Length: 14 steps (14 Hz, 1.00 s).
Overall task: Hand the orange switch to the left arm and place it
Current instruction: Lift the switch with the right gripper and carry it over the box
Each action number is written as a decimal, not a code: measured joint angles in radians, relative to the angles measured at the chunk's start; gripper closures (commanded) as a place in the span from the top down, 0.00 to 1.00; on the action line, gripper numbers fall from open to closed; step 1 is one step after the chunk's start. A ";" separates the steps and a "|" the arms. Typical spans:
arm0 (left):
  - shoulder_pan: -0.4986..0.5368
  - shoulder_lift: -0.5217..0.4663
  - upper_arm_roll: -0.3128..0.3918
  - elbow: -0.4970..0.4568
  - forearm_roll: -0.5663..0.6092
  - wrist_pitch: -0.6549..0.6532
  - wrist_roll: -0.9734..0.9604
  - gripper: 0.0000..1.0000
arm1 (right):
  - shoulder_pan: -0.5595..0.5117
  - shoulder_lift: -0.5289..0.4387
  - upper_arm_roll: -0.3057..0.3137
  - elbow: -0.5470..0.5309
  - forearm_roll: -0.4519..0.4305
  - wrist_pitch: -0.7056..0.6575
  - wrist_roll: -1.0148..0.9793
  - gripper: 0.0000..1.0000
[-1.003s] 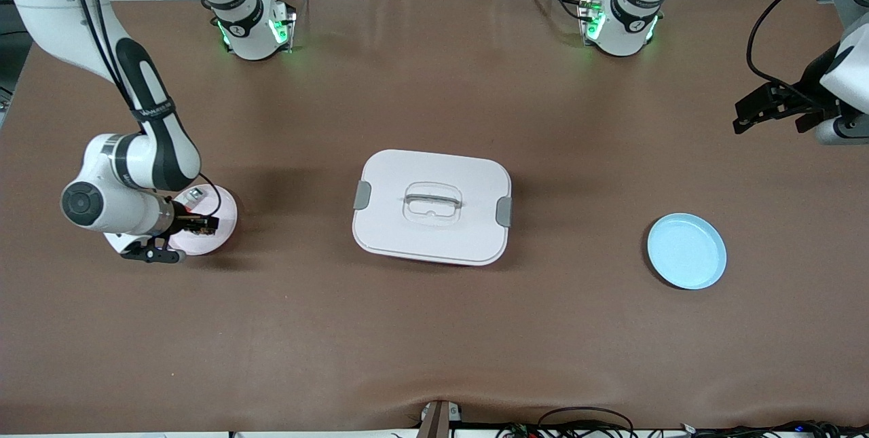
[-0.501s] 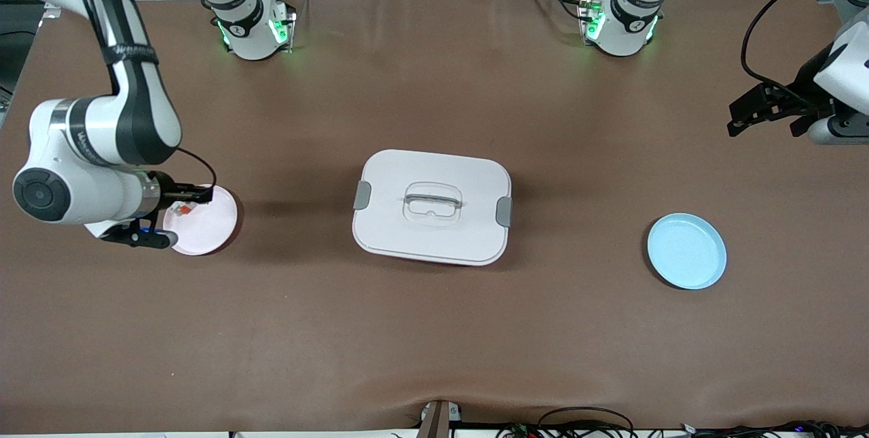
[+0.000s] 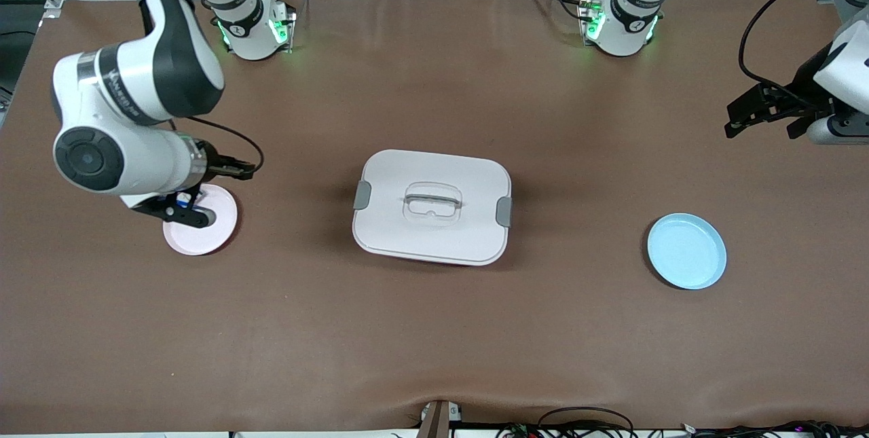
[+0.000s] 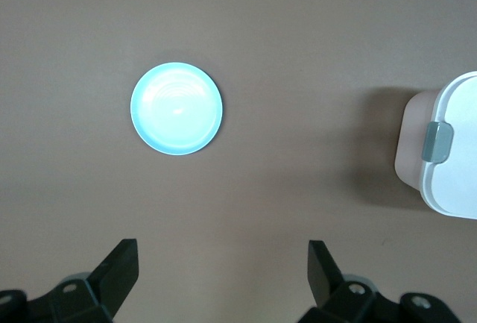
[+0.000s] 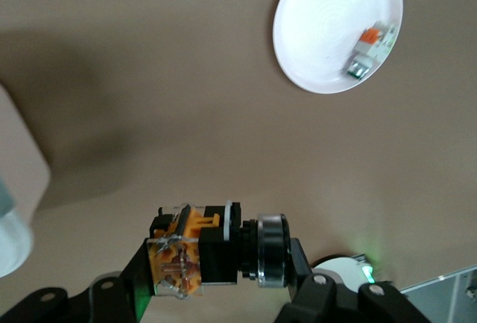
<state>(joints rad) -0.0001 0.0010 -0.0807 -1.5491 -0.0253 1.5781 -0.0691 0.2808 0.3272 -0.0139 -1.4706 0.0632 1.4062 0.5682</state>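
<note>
My right gripper (image 3: pixel 241 169) is shut on the orange switch (image 5: pixel 179 252), a small black block with an amber face, held in the air over the table beside the pink plate (image 3: pixel 204 234). In the right wrist view the right gripper (image 5: pixel 221 267) clamps it from both sides. The switch itself is too small to make out in the front view. The white box (image 3: pixel 432 207) sits mid-table, and its edge shows in the right wrist view (image 5: pixel 15 211). My left gripper (image 3: pixel 736 120) is open and empty, waiting in the air at the left arm's end of the table; it also shows in the left wrist view (image 4: pixel 221 278).
A white-grey piece with an orange mark (image 5: pixel 369 51) lies on the pink plate (image 5: pixel 328 32). A light blue plate (image 3: pixel 686 251) sits empty toward the left arm's end and also shows in the left wrist view (image 4: pixel 177 108). The box's grey latch (image 4: pixel 437 142) shows there too.
My right arm has risen from the pink plate with the switch in its gripper and swung toward the robot bases. The left arm has barely moved.
</note>
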 measured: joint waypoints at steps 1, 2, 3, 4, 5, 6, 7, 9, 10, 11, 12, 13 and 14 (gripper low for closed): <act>0.001 0.000 0.000 0.000 0.000 -0.001 0.000 1.00 | 0.027 0.000 0.001 0.014 0.019 -0.001 0.045 0.20; 0.002 0.000 0.000 0.000 0.000 -0.001 0.000 1.00 | 0.055 0.000 0.001 0.021 0.037 -0.001 0.080 0.20; 0.002 0.001 0.000 0.000 0.000 -0.001 0.000 1.00 | 0.084 0.000 0.002 0.024 0.055 0.002 0.108 0.20; 0.002 0.001 0.000 -0.001 0.000 -0.001 0.000 1.00 | 0.112 0.000 0.002 0.024 0.082 0.007 0.141 0.20; 0.002 0.002 0.000 -0.003 0.000 -0.001 0.000 1.00 | 0.135 0.000 0.002 0.027 0.116 0.013 0.182 0.20; 0.002 0.002 0.000 -0.004 0.000 -0.003 0.000 1.00 | 0.150 0.000 0.002 0.037 0.148 0.019 0.218 0.20; 0.003 0.002 0.000 -0.005 0.000 -0.006 0.000 1.00 | 0.164 0.000 0.002 0.050 0.175 0.028 0.249 0.20; 0.003 0.002 0.000 -0.004 0.000 -0.013 0.001 1.00 | 0.197 0.000 0.003 0.072 0.227 0.079 0.310 0.19; 0.004 0.002 0.000 -0.004 0.000 -0.018 0.001 1.00 | 0.215 0.000 0.003 0.076 0.257 0.114 0.338 0.17; 0.003 0.002 0.000 -0.004 0.000 -0.021 0.001 1.00 | 0.234 0.001 0.003 0.076 0.283 0.147 0.366 0.17; 0.002 0.002 0.000 -0.004 0.000 -0.022 0.001 1.00 | 0.253 0.002 0.003 0.076 0.309 0.188 0.398 0.17; 0.000 0.002 -0.003 -0.004 0.000 -0.024 0.001 1.00 | 0.273 0.005 0.003 0.076 0.330 0.232 0.435 0.17; 0.000 0.002 -0.009 -0.004 -0.004 -0.025 0.001 1.00 | 0.295 0.009 0.003 0.076 0.347 0.274 0.473 0.17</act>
<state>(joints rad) -0.0003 0.0027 -0.0892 -1.5535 -0.0294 1.5534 -0.0677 0.5759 0.3359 -0.0106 -1.3946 0.4099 1.6806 1.0410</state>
